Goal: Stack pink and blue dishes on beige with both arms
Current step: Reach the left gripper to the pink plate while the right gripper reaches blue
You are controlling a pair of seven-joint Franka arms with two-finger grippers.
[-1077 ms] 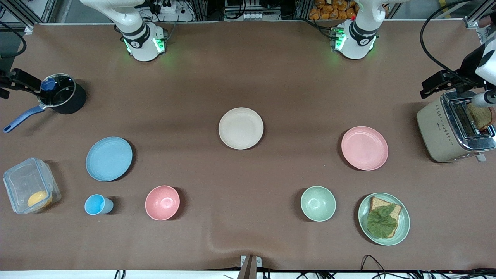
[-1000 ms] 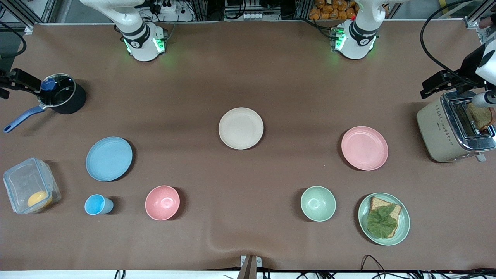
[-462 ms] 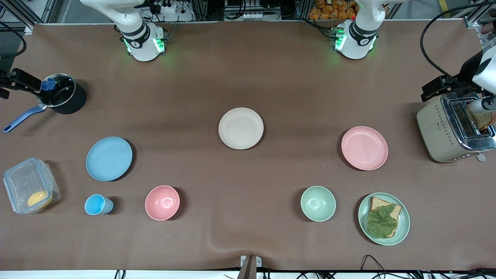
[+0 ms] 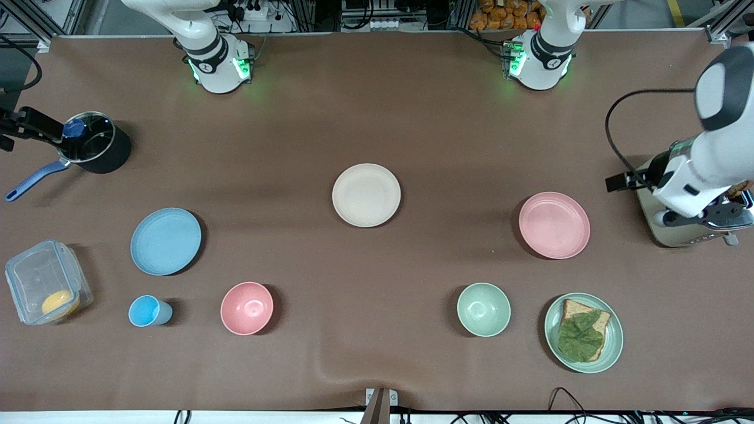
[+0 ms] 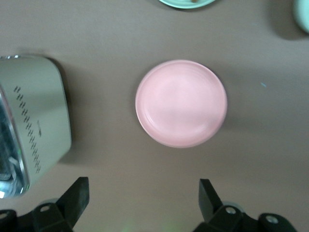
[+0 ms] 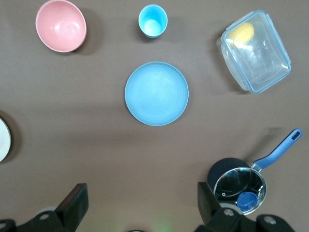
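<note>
Pink plate (image 4: 554, 225), blue plate (image 4: 165, 241): I judge both light, stiff, slippery; pinch the rims. Left tool (image 5: 144, 199), right tool (image 6: 143, 199): both wide, empty.

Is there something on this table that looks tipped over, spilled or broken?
Nothing stands out. The pink plate, blue plate and beige plate lie flat and apart, each empty. The bowls and the cup stand upright. Only the table cover has a small wrinkle at the edge nearest the front camera.
</note>
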